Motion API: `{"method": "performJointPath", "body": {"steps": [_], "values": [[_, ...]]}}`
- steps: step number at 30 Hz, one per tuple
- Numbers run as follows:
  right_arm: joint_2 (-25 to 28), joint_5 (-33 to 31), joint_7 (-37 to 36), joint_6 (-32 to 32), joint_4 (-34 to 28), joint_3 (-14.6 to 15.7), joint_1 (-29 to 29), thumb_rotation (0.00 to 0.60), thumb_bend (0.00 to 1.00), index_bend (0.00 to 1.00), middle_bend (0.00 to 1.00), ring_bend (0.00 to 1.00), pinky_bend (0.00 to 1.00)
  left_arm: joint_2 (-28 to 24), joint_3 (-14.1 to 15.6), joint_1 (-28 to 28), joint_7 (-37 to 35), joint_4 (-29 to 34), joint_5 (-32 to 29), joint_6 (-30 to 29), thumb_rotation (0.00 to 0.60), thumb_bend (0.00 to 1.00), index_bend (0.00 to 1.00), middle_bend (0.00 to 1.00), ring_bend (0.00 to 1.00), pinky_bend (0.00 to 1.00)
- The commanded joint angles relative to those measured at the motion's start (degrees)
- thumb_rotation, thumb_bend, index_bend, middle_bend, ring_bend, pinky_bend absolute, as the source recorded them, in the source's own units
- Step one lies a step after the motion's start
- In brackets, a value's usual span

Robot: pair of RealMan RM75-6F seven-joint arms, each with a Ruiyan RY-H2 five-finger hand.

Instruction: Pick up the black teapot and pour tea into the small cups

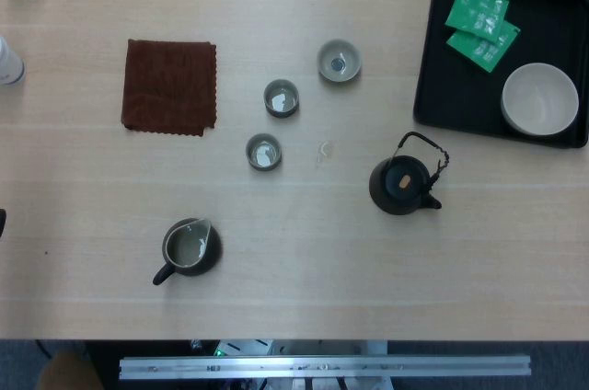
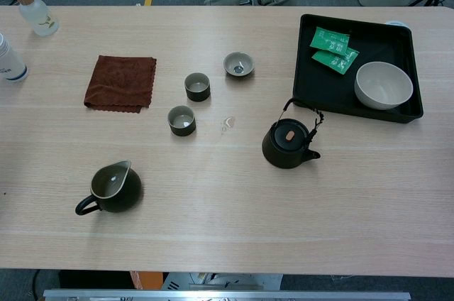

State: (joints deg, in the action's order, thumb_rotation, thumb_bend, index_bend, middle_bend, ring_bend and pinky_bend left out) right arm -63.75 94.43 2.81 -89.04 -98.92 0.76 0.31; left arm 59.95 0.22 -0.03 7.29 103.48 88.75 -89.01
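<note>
Centrally, right of the cups, the black teapot [image 1: 402,185] stands upright on the table [image 1: 304,270], lid on, its wire handle [image 1: 422,143] tilted toward the black tray [image 1: 433,86] and its spout [image 1: 431,201] pointing right, away from the cups. Neither hand appears in the head or chest view, so the state of the fingers cannot be told; nothing holds the pot. Three small cups [image 1: 282,98] [image 1: 339,61] [image 1: 263,152] form a loose cluster well apart from the teapot, with a small clear spill [image 1: 323,152] between. Likely hazards: the thin handle may slip or let the pot swing when lifted; the outward-facing spout calls for a turn before pouring; the narrow cups invite overshoot. The dark pitcher [image 1: 189,248] and brown cloth [image 1: 169,86] lie left of the cups, outside the probable path.
</note>
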Motion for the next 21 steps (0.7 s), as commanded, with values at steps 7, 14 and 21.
{"method": "performJointPath", "body": {"steps": [7, 14, 21], "values": [[0.4, 1.4, 0.7, 1.2, -0.5, 0.1, 1.2, 0.600, 0.20, 0.26, 0.27, 0.17, 0.26, -0.4, 0.2, 0.3, -0.2, 0.2, 0.1, -0.3, 0.600, 0.30, 0.16, 0.12, 0.11, 0.13], [1.6, 3.6, 4.3, 5.2, -3.0, -1.2, 5.1, 0.600, 0.20, 0.26, 0.27, 0.17, 0.26, -0.7, 0.3, 0.6, -0.7, 0.2, -0.3, -0.3, 0.600, 0.30, 0.16, 0.12, 0.11, 0.13], [2.0, 3.3, 11.0, 14.1, -6.7, -3.4, 11.6, 0.600, 0.16, 0.26, 0.27, 0.17, 0.26, -0.8, 0.1, 0.8, -1.1, 0.3, -0.6, -0.6, 0.600, 0.30, 0.16, 0.12, 0.11, 0.13]]}}
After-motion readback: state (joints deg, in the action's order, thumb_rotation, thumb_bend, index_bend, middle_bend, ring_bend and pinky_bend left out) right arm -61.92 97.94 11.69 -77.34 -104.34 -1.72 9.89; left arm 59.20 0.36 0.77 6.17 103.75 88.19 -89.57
